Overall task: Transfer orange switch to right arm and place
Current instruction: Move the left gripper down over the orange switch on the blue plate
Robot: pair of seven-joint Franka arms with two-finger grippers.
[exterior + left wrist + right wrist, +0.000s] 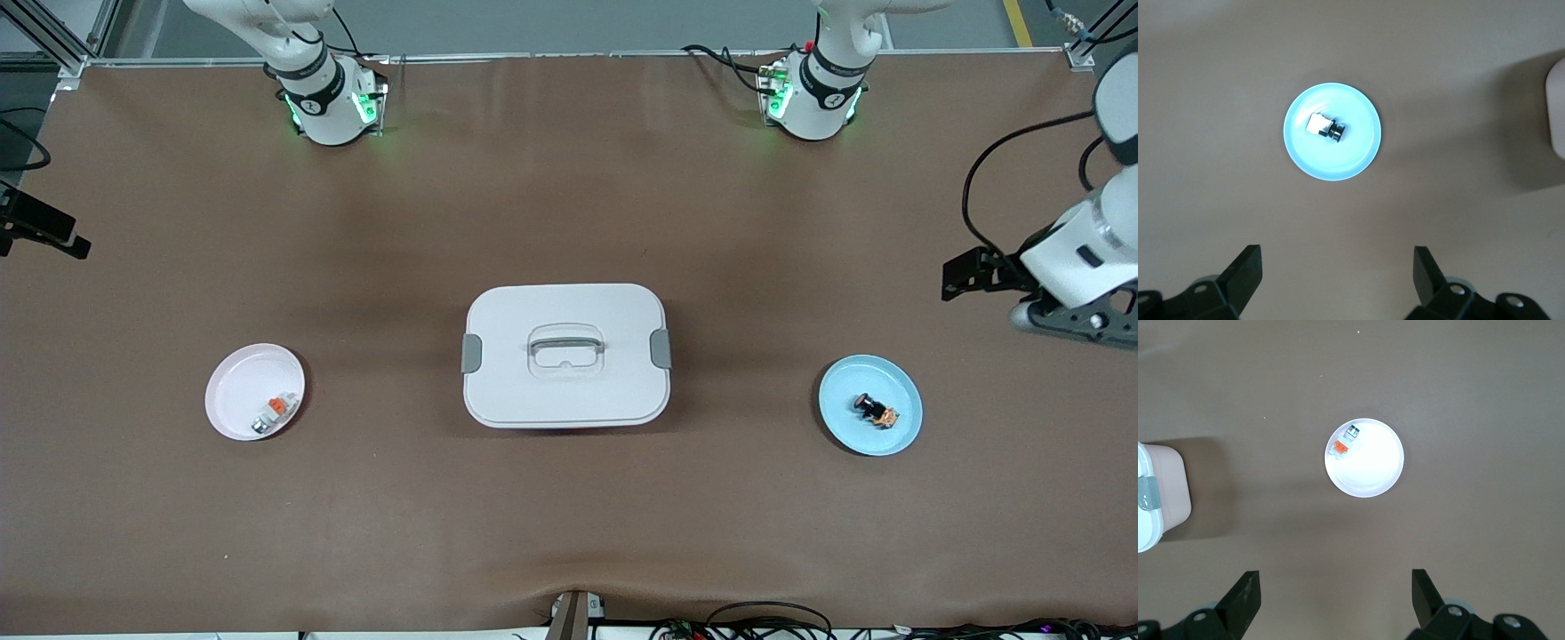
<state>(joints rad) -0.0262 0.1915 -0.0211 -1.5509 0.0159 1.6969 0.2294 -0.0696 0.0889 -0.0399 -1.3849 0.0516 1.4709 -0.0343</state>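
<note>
The tiny black orange-capped switch (pixel 1327 128) lies in the round light-blue plate (pixel 1361 152), well apart from the left gripper (pixel 1338 273), whose fingers (pixel 1248 267) are spread; the right gripper (pixel 1336 593) is likewise spread.

— Can you read any writing from where you sit?

— No. I see no legible text, label, brand or number on anything. Each arm's base (pixel 327 105) carries a small round mark on its black band, but I cannot make out what it says.

— And the box?

— The white lidded box (pixel 566 354) bears no lettering I can read.
</note>
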